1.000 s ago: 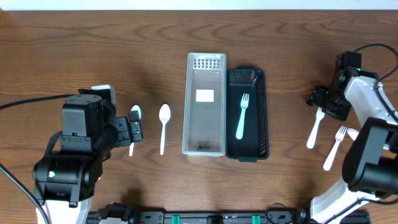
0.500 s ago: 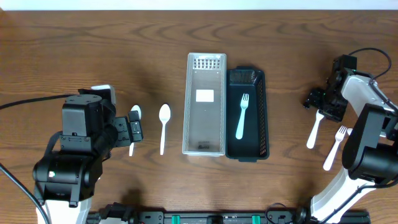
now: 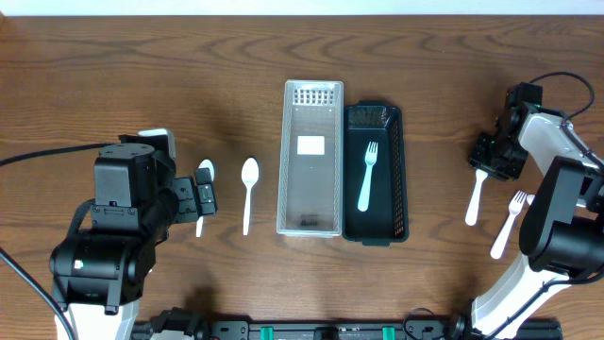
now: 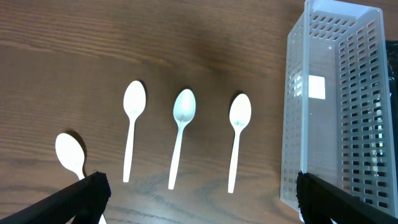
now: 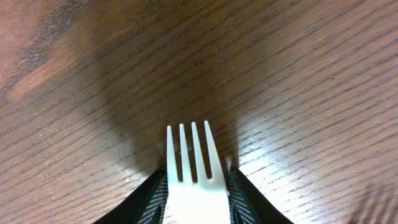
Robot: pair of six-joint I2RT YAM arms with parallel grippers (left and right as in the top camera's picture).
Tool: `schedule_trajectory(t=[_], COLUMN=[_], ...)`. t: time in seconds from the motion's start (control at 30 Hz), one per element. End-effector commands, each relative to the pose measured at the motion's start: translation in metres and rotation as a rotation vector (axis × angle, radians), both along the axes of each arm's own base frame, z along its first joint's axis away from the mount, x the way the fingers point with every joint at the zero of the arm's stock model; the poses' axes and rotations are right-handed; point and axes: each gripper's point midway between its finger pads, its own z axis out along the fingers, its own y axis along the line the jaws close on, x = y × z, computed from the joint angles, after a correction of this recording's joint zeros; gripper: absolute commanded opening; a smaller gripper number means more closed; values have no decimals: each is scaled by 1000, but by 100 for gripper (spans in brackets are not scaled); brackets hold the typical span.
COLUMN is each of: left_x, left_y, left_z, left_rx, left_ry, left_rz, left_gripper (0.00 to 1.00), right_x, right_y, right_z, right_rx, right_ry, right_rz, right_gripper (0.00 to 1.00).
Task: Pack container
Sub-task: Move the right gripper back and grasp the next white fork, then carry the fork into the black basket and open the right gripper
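A clear perforated container (image 3: pixel 311 94) and a black container (image 3: pixel 398 170) stand side by side mid-table. One white fork (image 3: pixel 366 178) lies in the black one. My right gripper (image 3: pixel 494 156) is closing on the head of a white fork (image 3: pixel 475 196) that lies on the table. In the right wrist view the fork (image 5: pixel 191 163) sits between my closing fingers (image 5: pixel 196 196). My left gripper (image 3: pixel 201 195) is open and empty above several white spoons (image 4: pixel 180 134). One spoon (image 3: pixel 248 194) lies left of the clear container (image 4: pixel 329 112).
A second white fork (image 3: pixel 510 224) lies on the table just right of the one my right gripper is closing on, near the right arm's base. A cable runs along the table's left edge (image 3: pixel 38 156).
My right gripper has shifted slightly over the fork's head and its fingers have closed in on it. The left arm and the containers have not moved.
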Motion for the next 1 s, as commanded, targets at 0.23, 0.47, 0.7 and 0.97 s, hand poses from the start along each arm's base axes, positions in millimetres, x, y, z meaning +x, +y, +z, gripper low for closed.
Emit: schedule_trajectory(t=[0.23, 0.47, 0.7, 0.97], left_x=[1, 1, 1, 1], left_y=[2, 2, 2, 2], left_z=[8, 8, 8, 8], left_rx=[4, 4, 4, 4], left_ry=[-20, -20, -20, -20], left_rz=[11, 11, 11, 11], left_gripper=[98, 98, 98, 98], right_x=[-13, -3, 26, 30], right_y=[3, 17, 58, 161], right_z=[-21, 3, 102, 194], right_rx=[22, 44, 10, 47], right_ry=[66, 23, -174, -438], right_rz=[-3, 11, 135, 317], right_gripper=[24, 1, 1, 1])
